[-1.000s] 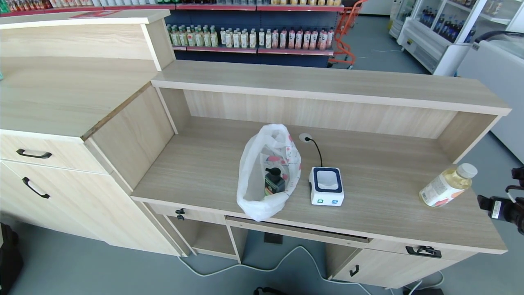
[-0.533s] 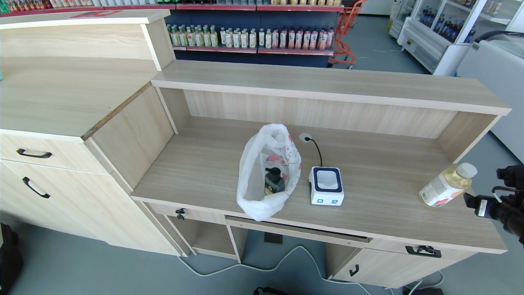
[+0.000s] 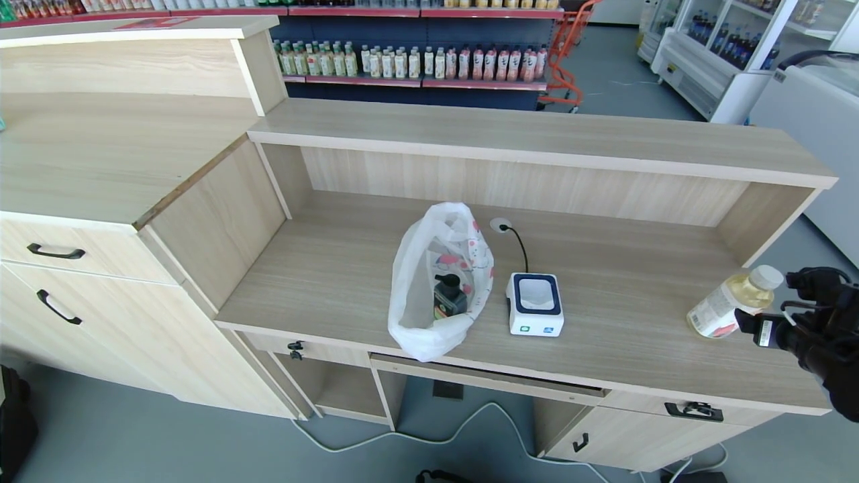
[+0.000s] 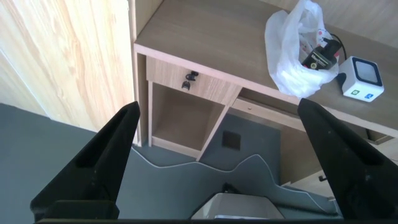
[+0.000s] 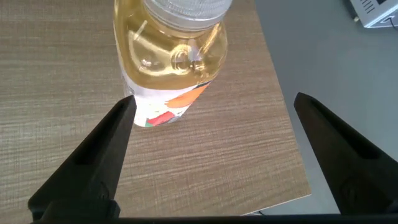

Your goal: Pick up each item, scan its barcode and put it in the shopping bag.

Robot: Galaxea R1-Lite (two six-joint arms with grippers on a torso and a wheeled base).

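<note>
Shopping bag on bench contains one dark bottle. Yellow-liquid bottle at bench right end. Right end effector beside its cap, and left end effector, fully spread, empty.

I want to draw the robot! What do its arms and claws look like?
The left gripper and right gripper are black, each with two flat, matte fingers that narrow to blunt tips. The right arm is black and chunky, with a small white label near the wrist and a thin black cable looping over it.
</note>
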